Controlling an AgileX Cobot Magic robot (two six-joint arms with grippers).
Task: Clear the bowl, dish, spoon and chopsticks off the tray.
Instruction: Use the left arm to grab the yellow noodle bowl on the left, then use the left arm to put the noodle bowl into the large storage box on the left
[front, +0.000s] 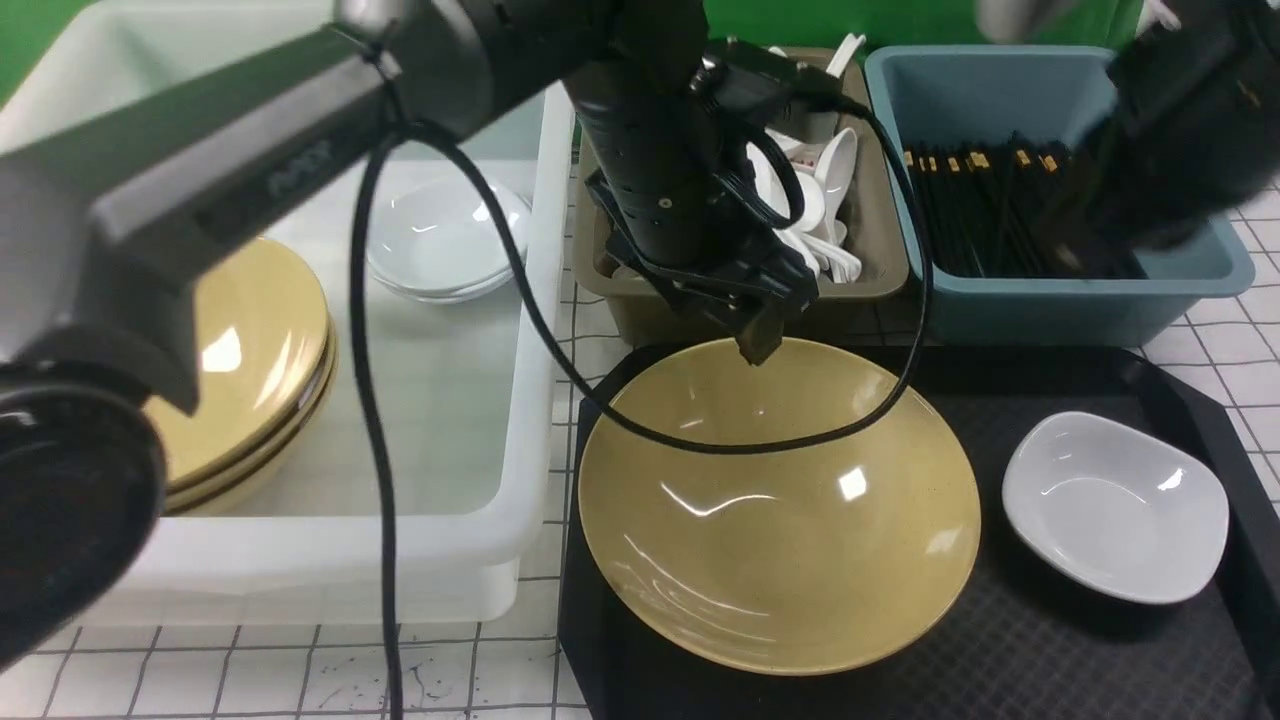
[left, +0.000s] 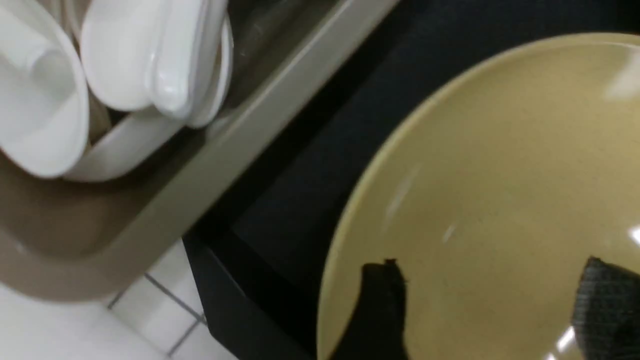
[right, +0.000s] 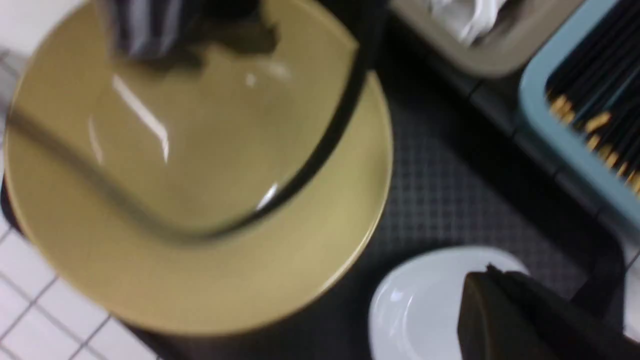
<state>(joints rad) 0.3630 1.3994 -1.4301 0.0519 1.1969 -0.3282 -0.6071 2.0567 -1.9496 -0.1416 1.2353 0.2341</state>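
Front view: black tray (front: 1050, 640) carries the yellow bowl (front: 780, 510) on its left half and the white dish (front: 1115, 505) near its right edge, the two apart. Beyond the tray, the blue bin (front: 1050, 310) holds black chopsticks (front: 960, 200) and the olive bin (front: 650, 310) holds white spoons (front: 835, 180). Left gripper (front: 757, 335) hangs over bowl's far rim, jaws wide, empty. Right gripper (right: 495, 300), blurred above blue bin, jaws pressed together, nothing seen in them.

The left arm (front: 250, 170) stretched forward across the view, the left gripper (left: 490, 267) pointing downward, jaws wide apart. The right gripper (right: 500, 310) was closed.
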